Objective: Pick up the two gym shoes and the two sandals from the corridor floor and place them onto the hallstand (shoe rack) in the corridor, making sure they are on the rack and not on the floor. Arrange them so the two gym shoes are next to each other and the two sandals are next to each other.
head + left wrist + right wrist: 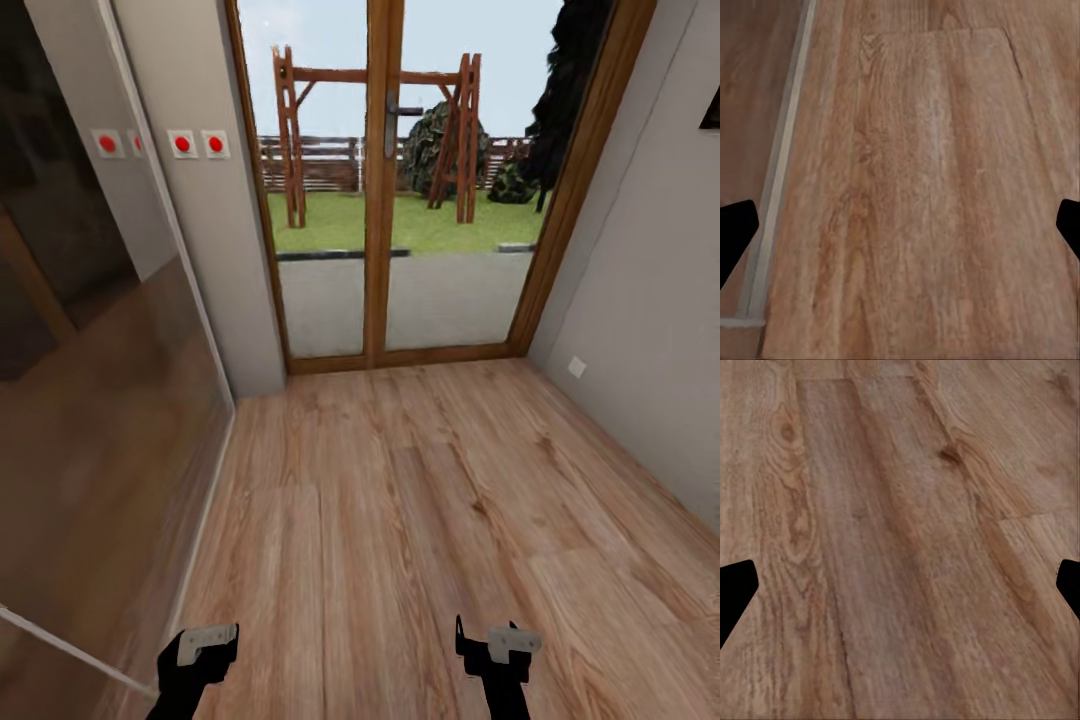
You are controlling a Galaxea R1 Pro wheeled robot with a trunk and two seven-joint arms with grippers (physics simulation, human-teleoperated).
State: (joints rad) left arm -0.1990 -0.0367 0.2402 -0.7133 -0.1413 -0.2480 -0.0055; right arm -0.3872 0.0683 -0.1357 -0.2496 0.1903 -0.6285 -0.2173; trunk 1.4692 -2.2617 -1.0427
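Corridor floor of wood planks, left pincer and right pincer apparently wide, holding nothing

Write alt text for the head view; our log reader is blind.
A corridor floor of light wood planks runs to a wood-framed glass door showing a garden with a swing frame. A dark glass-fronted wardrobe lines one side, and the left gripper and right gripper hang low, holding nothing.

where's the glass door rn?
Head view: the wood-framed double glass door is straight ahead at the far end of the corridor floor, between the glass-fronted wardrobe on the left and the grey wall on the right.
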